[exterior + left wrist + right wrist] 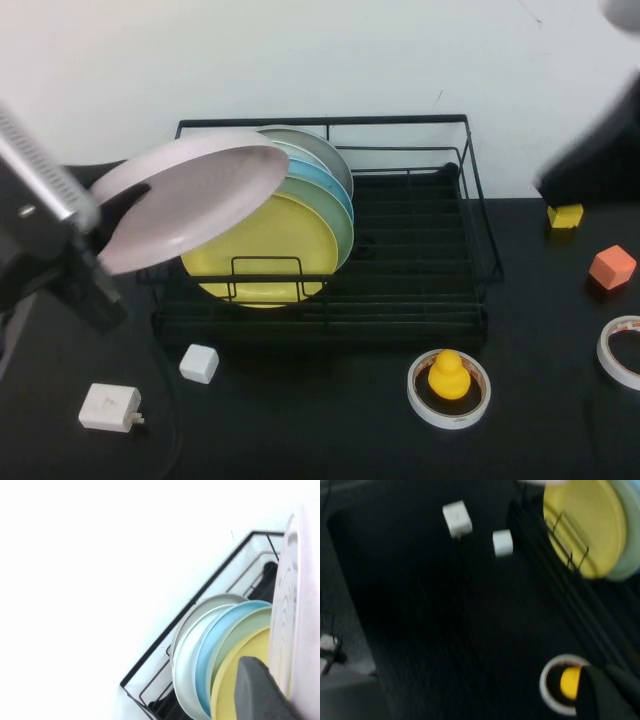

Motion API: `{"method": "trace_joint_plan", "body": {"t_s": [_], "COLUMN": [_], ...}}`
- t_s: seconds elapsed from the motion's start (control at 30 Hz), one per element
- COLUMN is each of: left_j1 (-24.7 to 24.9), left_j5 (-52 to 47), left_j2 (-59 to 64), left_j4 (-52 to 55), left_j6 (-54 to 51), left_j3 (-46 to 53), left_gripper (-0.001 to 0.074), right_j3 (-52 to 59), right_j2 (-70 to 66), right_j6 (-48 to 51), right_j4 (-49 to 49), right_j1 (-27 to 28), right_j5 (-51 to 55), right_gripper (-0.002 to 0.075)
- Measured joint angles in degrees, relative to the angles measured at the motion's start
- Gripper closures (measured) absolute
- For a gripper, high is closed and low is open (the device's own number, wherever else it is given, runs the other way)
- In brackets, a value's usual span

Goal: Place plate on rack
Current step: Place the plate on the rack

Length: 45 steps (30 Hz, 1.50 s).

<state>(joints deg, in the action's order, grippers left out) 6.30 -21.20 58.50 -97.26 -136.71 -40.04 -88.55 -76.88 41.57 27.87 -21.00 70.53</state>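
Rack [420,250] biggest: black wire, holds upright row of plates at its left end, yellow plate [262,250] frontmost, right half bare. Pink plate [190,200] aloft, tilted, over rack's left front corner, overlapping yellow plate; my left gripper [105,225] pinches its rim. Best move, I judge: tip plate upright, lower into slot ahead of yellow plate, clear front rail. My right gripper [590,150] raised at far right; fingers shut, empty.
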Motion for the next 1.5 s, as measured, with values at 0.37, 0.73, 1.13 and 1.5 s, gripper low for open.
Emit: {"method": "trace_joint_plan", "body": {"t_s": [0.37, 0.73, 1.13, 1.5], "left_j1": [0.6, 5.0, 5.0, 5.0], "left_j5": [-3.1, -0.9, -0.3, -1.9], "left_j2": [15.8, 26.3, 33.1, 34.8], "left_j4": [1.4, 3.9, -0.2, -0.3], "left_j6": [-10.4, -17.1, -26.1, -32.6], "left_j3": [-10.5, -12.5, -13.1, -13.6], "left_gripper": [0.0621, 0.0621, 0.0621, 0.0524], "right_j3": [23.2, 30.2, 33.1, 36.2], "right_j2": [24.6, 51.4, 63.1, 63.2], "right_j6": [-1.4, -7.2, -8.3, -10.2], "right_j4": [-2.8, -18.2, -23.1, -23.0], "right_j1": [0.0, 0.0, 0.0, 0.0], "right_j5": [0.0, 0.0, 0.0, 0.0], "right_gripper": [0.0721, 0.0723, 0.0724, 0.0724]}}
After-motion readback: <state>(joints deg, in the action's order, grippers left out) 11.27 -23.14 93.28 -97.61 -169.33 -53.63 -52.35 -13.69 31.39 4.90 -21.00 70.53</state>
